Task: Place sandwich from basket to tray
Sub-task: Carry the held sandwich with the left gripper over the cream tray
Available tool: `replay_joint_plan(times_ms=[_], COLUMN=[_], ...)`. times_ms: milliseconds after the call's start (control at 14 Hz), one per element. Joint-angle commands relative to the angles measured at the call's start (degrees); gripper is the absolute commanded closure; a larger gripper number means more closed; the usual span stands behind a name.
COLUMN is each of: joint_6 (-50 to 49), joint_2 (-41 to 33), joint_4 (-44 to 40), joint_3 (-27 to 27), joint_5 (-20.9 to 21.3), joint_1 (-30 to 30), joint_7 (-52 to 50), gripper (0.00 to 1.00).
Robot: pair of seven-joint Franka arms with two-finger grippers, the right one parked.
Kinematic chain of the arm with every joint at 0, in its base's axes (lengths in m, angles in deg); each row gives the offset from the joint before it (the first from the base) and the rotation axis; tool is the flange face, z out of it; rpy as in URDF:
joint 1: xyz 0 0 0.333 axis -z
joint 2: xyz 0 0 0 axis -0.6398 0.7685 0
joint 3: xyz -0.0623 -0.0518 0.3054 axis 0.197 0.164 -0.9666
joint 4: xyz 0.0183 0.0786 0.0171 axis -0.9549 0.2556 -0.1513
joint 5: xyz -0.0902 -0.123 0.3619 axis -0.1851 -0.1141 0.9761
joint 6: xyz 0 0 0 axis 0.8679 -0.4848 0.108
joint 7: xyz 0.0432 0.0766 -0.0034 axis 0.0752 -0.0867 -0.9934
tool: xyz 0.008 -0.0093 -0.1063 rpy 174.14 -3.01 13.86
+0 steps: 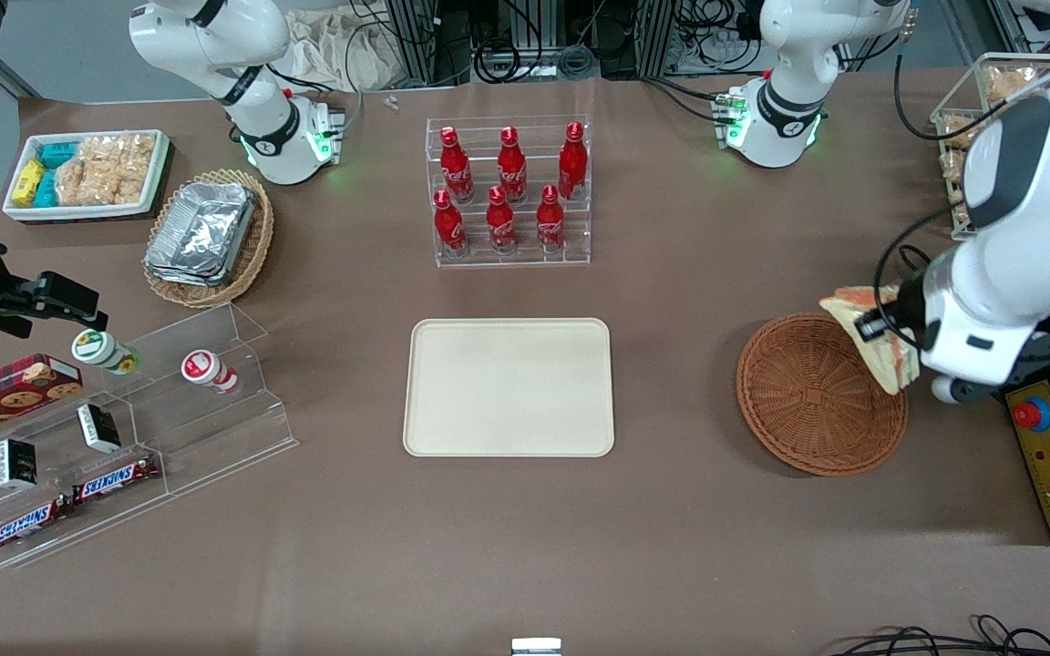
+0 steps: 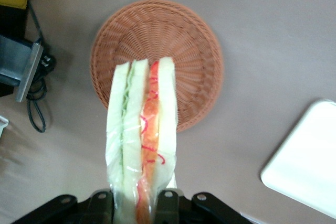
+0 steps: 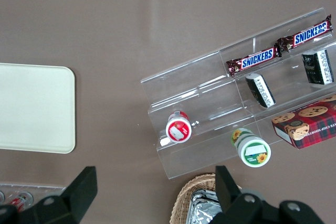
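Note:
The sandwich (image 1: 880, 342), a plastic-wrapped wedge of pale bread with red and green filling, hangs in my left gripper (image 1: 894, 333) above the basket's edge at the working arm's end of the table. In the left wrist view the sandwich (image 2: 142, 135) is clamped between the black fingers (image 2: 167, 203), and my gripper (image 2: 137, 205) is shut on it. The round reddish-brown wicker basket (image 1: 808, 396) lies empty below; it also shows in the left wrist view (image 2: 184, 40). The cream rectangular tray (image 1: 509, 386) lies empty in the table's middle, and its corner shows in the left wrist view (image 2: 310, 166).
A clear rack of red bottles (image 1: 509, 191) stands farther from the camera than the tray. A yellow control box (image 1: 1049, 456) sits beside the basket. A tan basket with foil containers (image 1: 208, 237), a white snack bin (image 1: 87, 173) and a clear stepped stand (image 1: 124, 428) lie toward the parked arm's end.

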Motion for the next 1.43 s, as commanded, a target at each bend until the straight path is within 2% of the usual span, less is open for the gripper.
replay_joint_plan(times_ms=[0,214,357,500,643,857,1143,1357], joint_6=[-2.4,-1.3,2.9,9.3,14.9,22.5,28.1,32.0], joint_2=[1.3,3.9,7.4,11.7,16.4,23.4,31.1,34.4], joint_4=[-3.2,-2.6,-2.4,-1.5,-1.0,-0.9,-0.9,-0.9], joint_3=[7.2,13.9,14.3,14.1,14.1,13.8,12.8,12.4], joint_5=[-0.4,-0.4,0.3,1.5,6.0,10.6,18.4,20.5], joint_1=[0.1,0.8,5.5,9.4,13.1,16.7,20.1,20.9], joint_7=[0.6,-0.2,-1.2,-7.3,-11.3,-13.7,-15.0,-14.9], gripper=[1.0,1.0,1.0,1.0,1.0,1.0,1.0,1.0])
